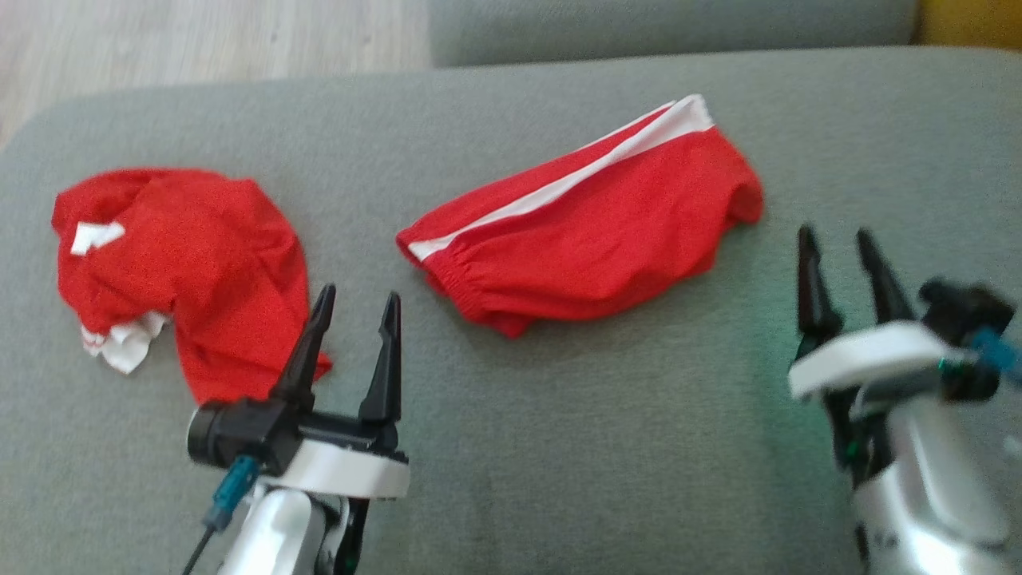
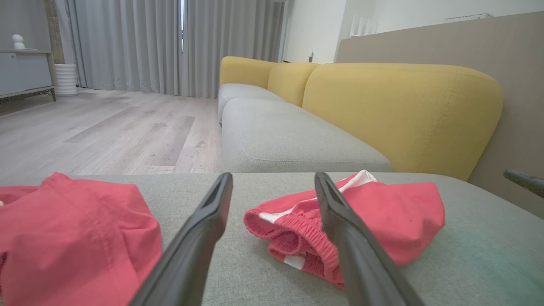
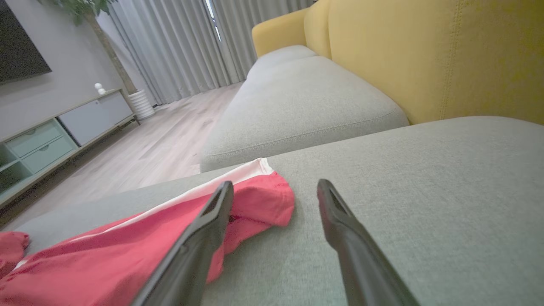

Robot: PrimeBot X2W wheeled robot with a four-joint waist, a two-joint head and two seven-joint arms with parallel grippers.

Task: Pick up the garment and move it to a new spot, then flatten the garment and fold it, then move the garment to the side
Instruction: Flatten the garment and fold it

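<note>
Red shorts with a white side stripe point(image 1: 591, 231) lie bunched in the middle of the grey cushion point(image 1: 559, 447), elastic waistband toward me. A second red garment with white trim point(image 1: 176, 263) lies crumpled at the left. My left gripper point(image 1: 357, 307) is open, its fingertips by the lower right edge of that left garment and apart from the shorts point(image 2: 352, 221). My right gripper point(image 1: 838, 243) is open too, hovering just right of the shorts point(image 3: 140, 246), which touch neither finger. Nothing sits between either pair of fingers.
The cushion's rounded far edge meets a second grey seat point(image 2: 280, 136) with yellow backrests point(image 2: 399, 110) behind. Wooden floor point(image 1: 200, 40) lies beyond the far left. A low cabinet point(image 3: 55, 131) and curtains point(image 2: 170, 42) stand across the room.
</note>
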